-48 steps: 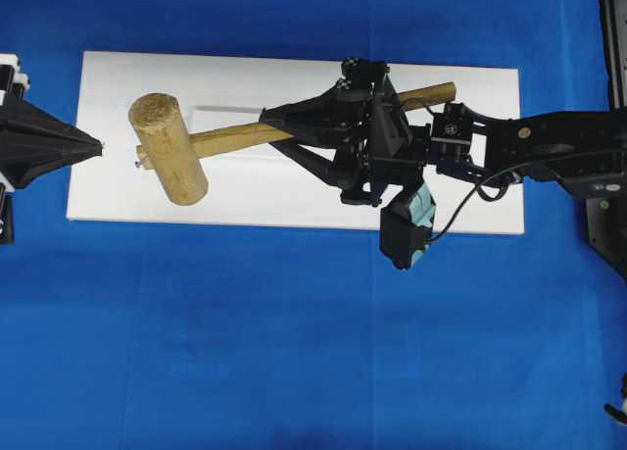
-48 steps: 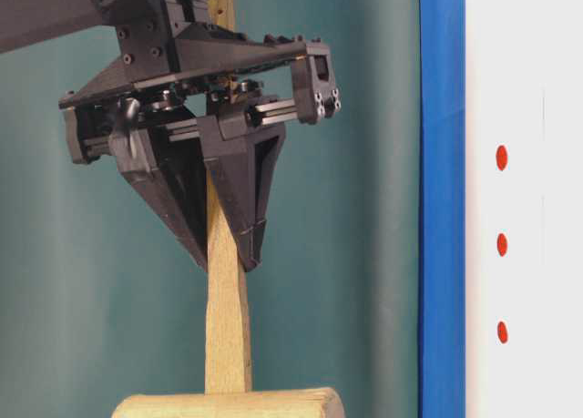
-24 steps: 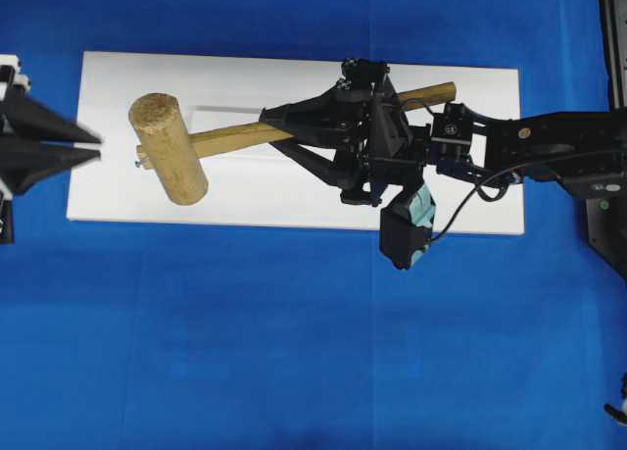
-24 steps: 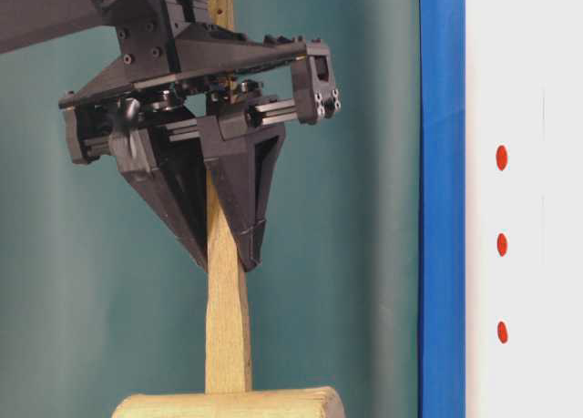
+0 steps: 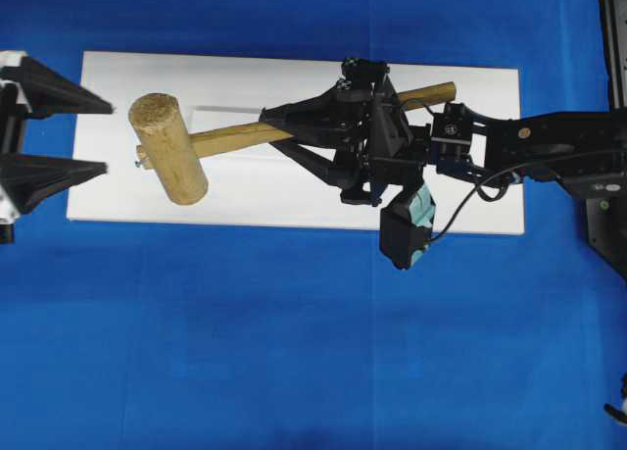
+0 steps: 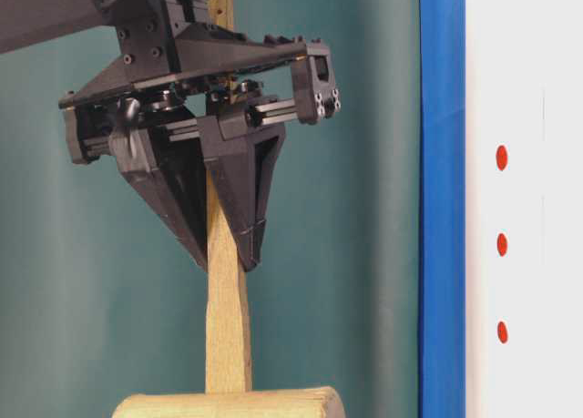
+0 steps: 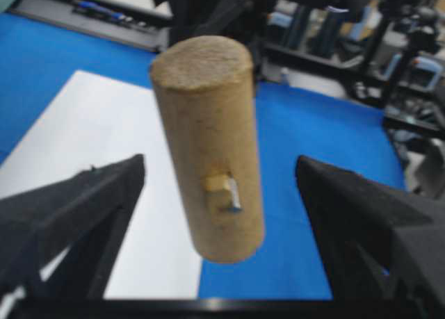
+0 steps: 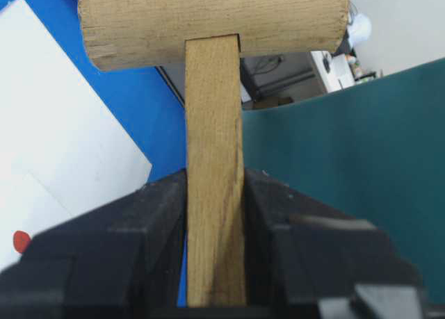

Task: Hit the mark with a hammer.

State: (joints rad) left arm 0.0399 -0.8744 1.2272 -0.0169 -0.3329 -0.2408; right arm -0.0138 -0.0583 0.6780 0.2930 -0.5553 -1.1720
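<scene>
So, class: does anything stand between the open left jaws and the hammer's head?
Nothing visible does. In the left wrist view the hammer head hangs in the open gap ahead of the left gripper, untouched. The right gripper clamps the handle further along.

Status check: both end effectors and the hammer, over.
Right end effector shut on hammer handle. Left end effector open, empty, at the hammer head. Nothing blocking.
</scene>
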